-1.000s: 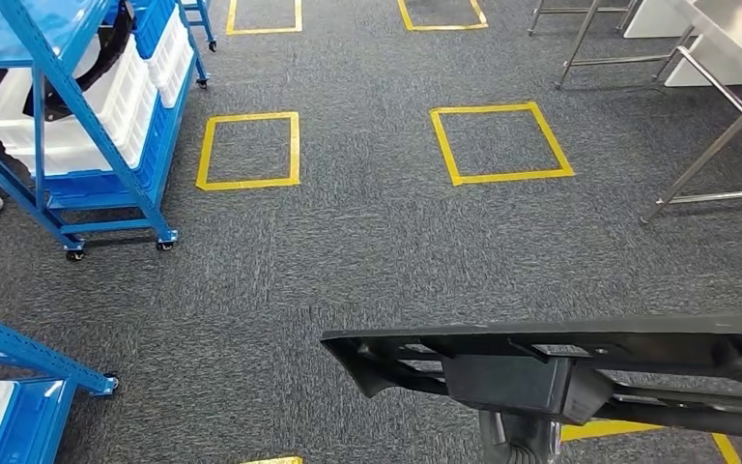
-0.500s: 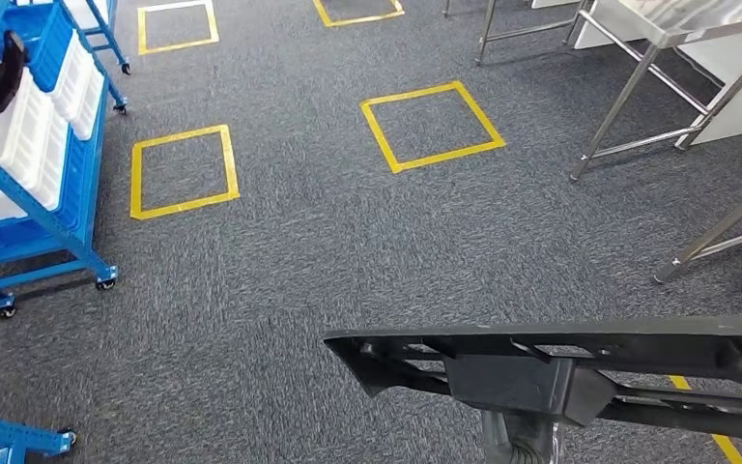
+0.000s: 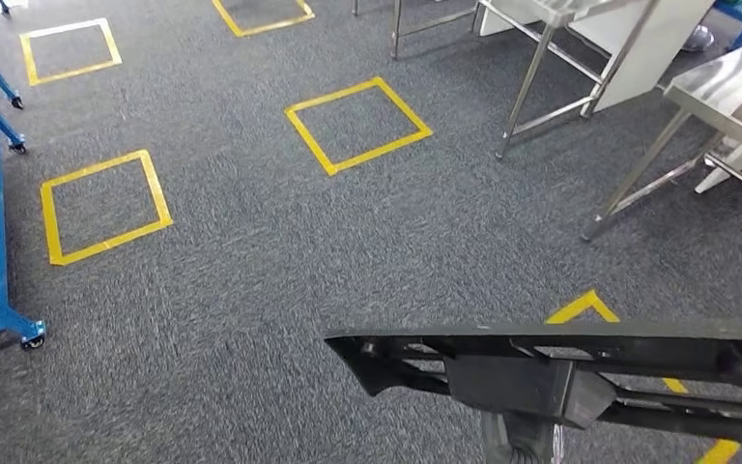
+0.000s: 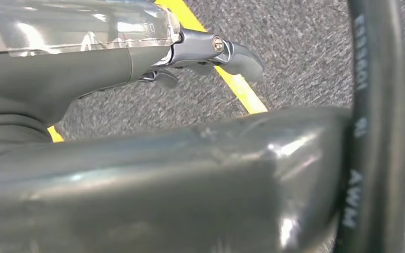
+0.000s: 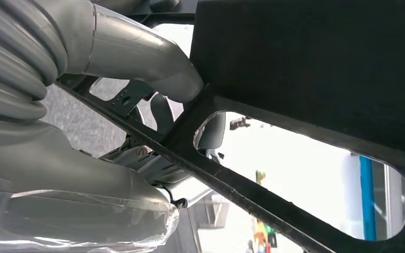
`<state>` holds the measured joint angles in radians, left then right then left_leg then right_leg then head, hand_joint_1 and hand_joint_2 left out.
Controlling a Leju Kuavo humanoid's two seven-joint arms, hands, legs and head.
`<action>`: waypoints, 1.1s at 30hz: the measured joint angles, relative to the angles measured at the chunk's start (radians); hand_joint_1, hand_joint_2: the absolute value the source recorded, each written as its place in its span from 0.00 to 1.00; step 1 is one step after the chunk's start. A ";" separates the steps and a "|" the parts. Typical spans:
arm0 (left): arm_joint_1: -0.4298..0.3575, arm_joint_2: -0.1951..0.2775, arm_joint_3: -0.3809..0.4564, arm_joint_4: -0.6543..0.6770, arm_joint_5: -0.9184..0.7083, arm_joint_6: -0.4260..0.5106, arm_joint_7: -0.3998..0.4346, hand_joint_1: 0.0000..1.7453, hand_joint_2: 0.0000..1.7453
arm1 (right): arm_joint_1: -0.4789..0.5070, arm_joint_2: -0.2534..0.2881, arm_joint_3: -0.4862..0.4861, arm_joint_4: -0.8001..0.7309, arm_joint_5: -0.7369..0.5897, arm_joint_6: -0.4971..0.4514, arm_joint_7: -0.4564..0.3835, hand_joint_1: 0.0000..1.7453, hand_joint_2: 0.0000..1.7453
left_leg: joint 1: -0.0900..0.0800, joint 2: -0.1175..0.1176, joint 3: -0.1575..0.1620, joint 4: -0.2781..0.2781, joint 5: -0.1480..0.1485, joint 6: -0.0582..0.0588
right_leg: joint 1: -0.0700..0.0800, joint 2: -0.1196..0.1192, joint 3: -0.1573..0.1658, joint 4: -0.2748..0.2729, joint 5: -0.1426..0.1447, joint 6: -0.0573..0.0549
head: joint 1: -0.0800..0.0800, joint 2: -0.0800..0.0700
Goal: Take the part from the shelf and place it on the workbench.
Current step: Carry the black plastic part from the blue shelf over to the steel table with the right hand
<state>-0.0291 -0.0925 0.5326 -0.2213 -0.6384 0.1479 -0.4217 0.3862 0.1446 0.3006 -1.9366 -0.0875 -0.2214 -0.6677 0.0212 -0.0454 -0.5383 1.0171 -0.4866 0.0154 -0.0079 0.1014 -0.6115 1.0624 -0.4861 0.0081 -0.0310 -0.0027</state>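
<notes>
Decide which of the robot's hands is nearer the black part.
Right. The right hand grips the black part; the left hand hangs over the carpet, holding nothing.

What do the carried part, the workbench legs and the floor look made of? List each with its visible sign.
Part: likely moulded plastic, matt black, with ribs and cut-out openings.
Workbench legs: metal, probably stainless steel, silver with a brushed shine.
Floor: looks like short-pile carpet, speckled grey weave; the yellow squares on it seem to be tape.
</notes>
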 joint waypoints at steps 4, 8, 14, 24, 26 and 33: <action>0.006 0.000 0.007 0.000 -0.004 0.000 -0.001 0.00 0.00 | 0.000 0.000 0.000 -0.001 0.015 -0.013 -0.001 1.00 1.00 | -0.004 0.066 -0.001 -0.004 0.000 0.011 | -0.002 -0.090 -0.103 0.212 -0.107 0.012 | 0.000 0.000; 0.003 0.000 0.013 0.000 -0.012 0.000 -0.001 0.00 0.00 | 0.003 0.001 -0.001 -0.001 0.045 -0.038 -0.010 1.00 1.00 | -0.005 0.118 0.005 -0.004 -0.006 0.006 | -0.005 -0.110 -0.051 0.130 -0.037 0.011 | 0.000 0.000; 0.002 0.000 0.013 0.000 -0.014 0.000 -0.001 0.00 0.00 | 0.004 0.002 -0.001 -0.003 0.057 -0.048 -0.013 1.00 1.00 | -0.005 0.128 0.009 -0.004 -0.009 0.004 | -0.003 -0.130 -0.008 0.056 -0.006 0.006 | 0.000 0.000; 0.004 -0.001 0.017 0.000 -0.021 0.000 -0.001 0.00 0.00 | 0.014 0.019 -0.007 -0.016 0.105 -0.090 -0.024 1.00 1.00 | -0.006 0.049 -0.086 0.220 -0.092 -0.038 | 0.004 -0.036 0.051 -0.052 0.013 -0.046 | 0.000 0.000; 0.003 -0.001 0.018 0.000 -0.021 0.000 -0.001 0.00 0.00 | 0.014 0.019 -0.007 -0.016 0.116 -0.101 -0.025 1.00 1.00 | -0.005 0.028 -0.040 0.099 -0.019 -0.034 | 0.003 -0.011 0.052 -0.046 0.009 -0.041 | 0.000 0.000; -0.002 -0.002 0.022 0.000 -0.028 -0.001 -0.002 0.00 0.00 | 0.018 0.024 -0.007 -0.017 0.153 -0.141 -0.028 1.00 1.00 | -0.001 0.010 0.001 -0.005 0.000 -0.007 | 0.000 0.010 0.024 -0.021 0.001 -0.005 | 0.000 0.000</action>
<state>-0.0311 -0.0944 0.5543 -0.2213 -0.6662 0.1472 -0.4242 0.4038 0.1690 0.2934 -1.9539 0.0657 -0.3626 -0.6960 0.0198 -0.0359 -0.5369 1.0124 -0.4868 0.0086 -0.0075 0.1111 -0.5875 1.0411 -0.4851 0.0030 -0.0313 -0.0027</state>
